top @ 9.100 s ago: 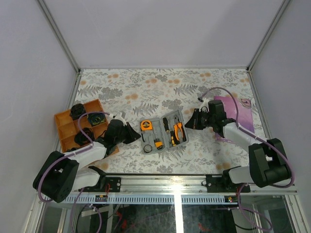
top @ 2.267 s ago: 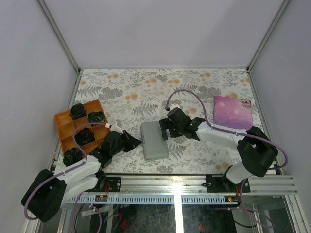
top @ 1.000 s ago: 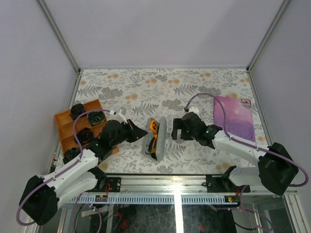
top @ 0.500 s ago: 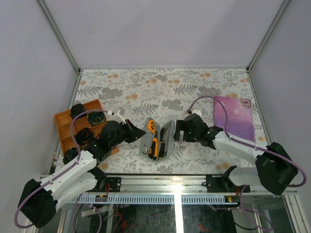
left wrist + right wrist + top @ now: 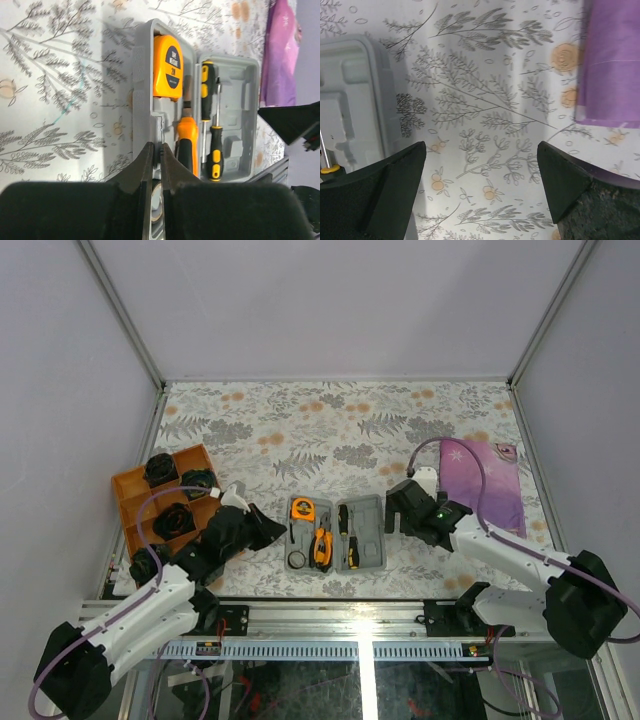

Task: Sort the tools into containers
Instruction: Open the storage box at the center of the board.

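Open tool case (image 5: 365, 545): left gripper (image 5: 272, 534), clenched empty at its left edge, we would open before reaching inside; right gripper (image 5: 397, 510), released, hovers right of it.

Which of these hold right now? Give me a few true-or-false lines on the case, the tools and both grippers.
1. The grey tool case lies open on the table. True.
2. The left gripper is clamped on the orange tape measure. False: it is shut with nothing between its fingers, and the tape measure sits in the case.
3. The right gripper is open and holds nothing. True.
4. The purple cloth covers the case. False: it lies apart from the case, on the right arm's side.
5. A black-and-yellow screwdriver lies loose on the table. False: it rests inside the case.
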{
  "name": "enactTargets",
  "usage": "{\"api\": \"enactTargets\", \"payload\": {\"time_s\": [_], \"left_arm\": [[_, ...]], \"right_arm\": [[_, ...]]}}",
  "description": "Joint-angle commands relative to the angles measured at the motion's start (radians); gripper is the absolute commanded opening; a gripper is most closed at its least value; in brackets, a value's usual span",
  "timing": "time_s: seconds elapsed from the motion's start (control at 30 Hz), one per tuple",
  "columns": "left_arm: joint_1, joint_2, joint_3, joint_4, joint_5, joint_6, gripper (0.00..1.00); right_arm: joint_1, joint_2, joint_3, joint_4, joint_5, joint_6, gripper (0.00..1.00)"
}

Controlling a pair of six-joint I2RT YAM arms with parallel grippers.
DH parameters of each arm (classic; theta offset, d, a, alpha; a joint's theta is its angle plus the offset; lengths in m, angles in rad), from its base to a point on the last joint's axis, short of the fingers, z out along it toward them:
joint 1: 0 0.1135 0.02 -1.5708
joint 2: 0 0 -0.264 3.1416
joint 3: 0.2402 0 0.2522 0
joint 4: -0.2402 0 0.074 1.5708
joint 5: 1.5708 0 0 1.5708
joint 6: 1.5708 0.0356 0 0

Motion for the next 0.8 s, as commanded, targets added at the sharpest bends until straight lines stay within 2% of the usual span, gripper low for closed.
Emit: {"api": "enactTargets", "payload": {"time_s": [0.0,0.2,0.33,0.47,0.6,0.77], "left_arm": [[-0.006,-0.01,-0.039,0.019,-0.034,-0.036,0.0],[-0.007,-0.019,-0.103,0.058,-0.025,-0.088,0.0],[-0.009,-0.032,-0.158,0.103,-0.005,-0.127,0.0],[-0.018,-0.034,-0.19,0.134,0.001,-0.15,0.01],[-0.024,-0.023,-0.198,0.153,0.007,-0.152,0.02],[-0.046,0.003,-0.204,0.198,0.009,-0.17,0.02]], "right_arm": [[-0.004,-0.044,0.059,-0.102,0.13,-0.016,0.98],[-0.005,-0.107,0.068,-0.103,0.057,-0.058,0.98],[-0.004,-0.145,0.054,-0.036,-0.116,-0.089,0.97],[-0.004,-0.176,-0.026,0.144,-0.397,-0.091,0.88],[-0.004,-0.119,-0.039,0.181,-0.464,-0.051,0.78],[0.002,-0.052,-0.051,0.319,-0.61,0.004,0.69]]}}
